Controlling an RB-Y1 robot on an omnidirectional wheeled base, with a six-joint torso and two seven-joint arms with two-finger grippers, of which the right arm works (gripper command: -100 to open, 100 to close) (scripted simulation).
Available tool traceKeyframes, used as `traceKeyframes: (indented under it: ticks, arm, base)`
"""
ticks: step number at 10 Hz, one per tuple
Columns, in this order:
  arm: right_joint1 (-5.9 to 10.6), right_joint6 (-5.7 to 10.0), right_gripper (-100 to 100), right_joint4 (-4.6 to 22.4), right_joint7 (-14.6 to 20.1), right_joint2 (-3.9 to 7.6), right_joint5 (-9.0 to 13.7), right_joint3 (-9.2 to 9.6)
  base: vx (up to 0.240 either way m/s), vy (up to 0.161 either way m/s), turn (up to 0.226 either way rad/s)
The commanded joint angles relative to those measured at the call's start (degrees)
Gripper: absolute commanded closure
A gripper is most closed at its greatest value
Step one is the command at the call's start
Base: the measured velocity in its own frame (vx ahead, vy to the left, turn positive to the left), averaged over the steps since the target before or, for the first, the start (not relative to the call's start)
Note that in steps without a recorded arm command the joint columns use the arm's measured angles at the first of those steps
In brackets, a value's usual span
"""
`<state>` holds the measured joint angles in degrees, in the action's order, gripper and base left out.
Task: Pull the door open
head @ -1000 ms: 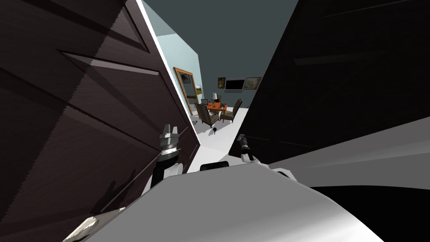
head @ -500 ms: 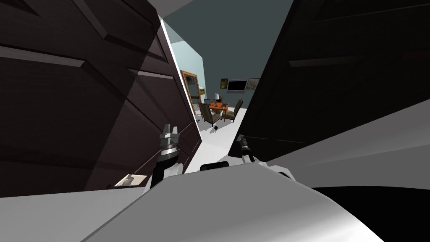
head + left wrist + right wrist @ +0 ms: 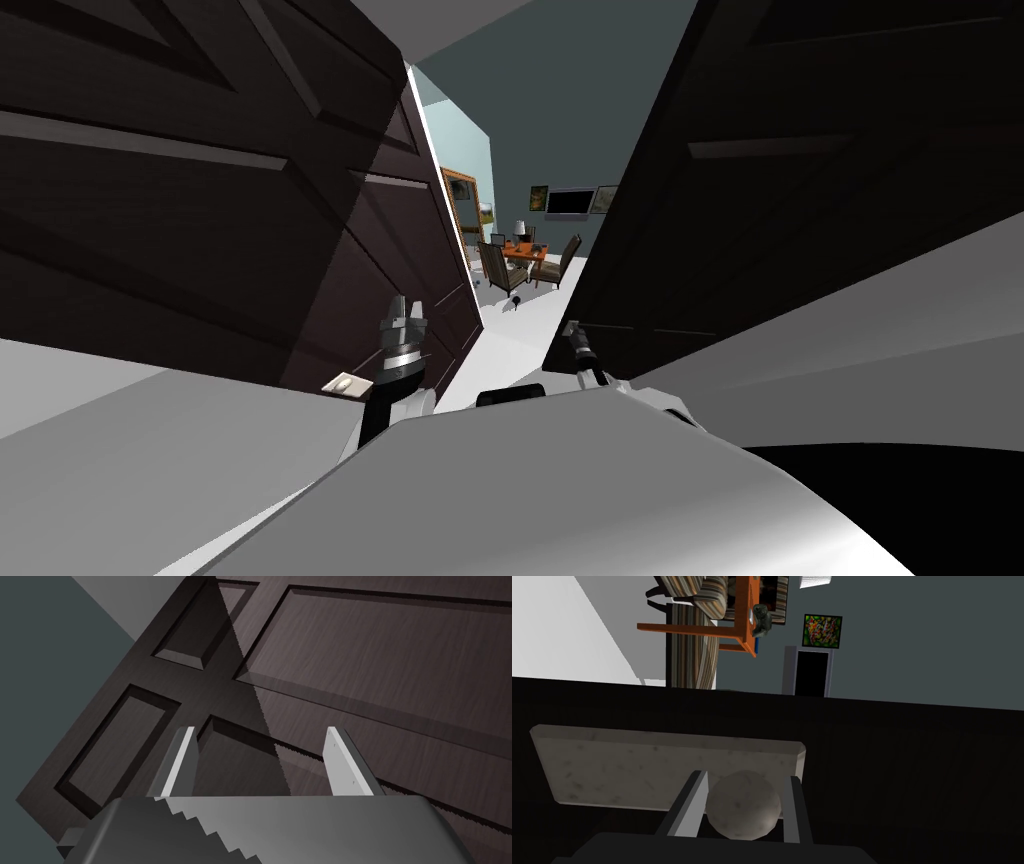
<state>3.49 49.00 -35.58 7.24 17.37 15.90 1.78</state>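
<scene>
A: Where was the door?
B: Dark, swung partly open; it carried a round knob on a pale plate.
A: And the right end effector?
B: Clamped on the knob, pressing both its sides.
A: The left end effector?
B: Well left of the knob; spread wide, holding nothing, facing a second door, panelled; far beyond the knob, through the gap, stood an orange table with chairs around it.
</scene>
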Motion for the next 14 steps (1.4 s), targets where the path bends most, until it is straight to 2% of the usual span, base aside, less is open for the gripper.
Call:
traceKeyframes:
  ticks: [1,4,6,7,10,13,14]
  arm:
    - [-0.8,0.49,100,-0.3,1.3,0.68,-0.7,1.42]
    - [-1.61,1.44,100,-0.9,3.4,1.97,-1.7,3.49]
    - [-1.59,1.32,100,-1.1,3.4,2.02,-1.8,3.63]
    - [-2.45,2.11,100,-1.3,4.6,2.75,-2.2,4.82]
    - [-3.64,3.61,100,-1.9,6.4,4.22,-3.0,6.61]
    - [-5.2,5.58,100,-2.7,8.8,6.15,-3.9,8.97]
    - [-4.63,5.26,100,-2.2,8.3,5.71,-3.8,8.57]
  base:
    - [-0.26,-0.075,0.135]
    - [-0.228,-0.053,0.119]
    - [-0.183,-0.016,0.053]
    - [-0.159,-0.023,0.078]
    - [-0.215,-0.059,0.109]
    - [-0.27,-0.055,0.103]
    - [-0.108,-0.026,0.011]
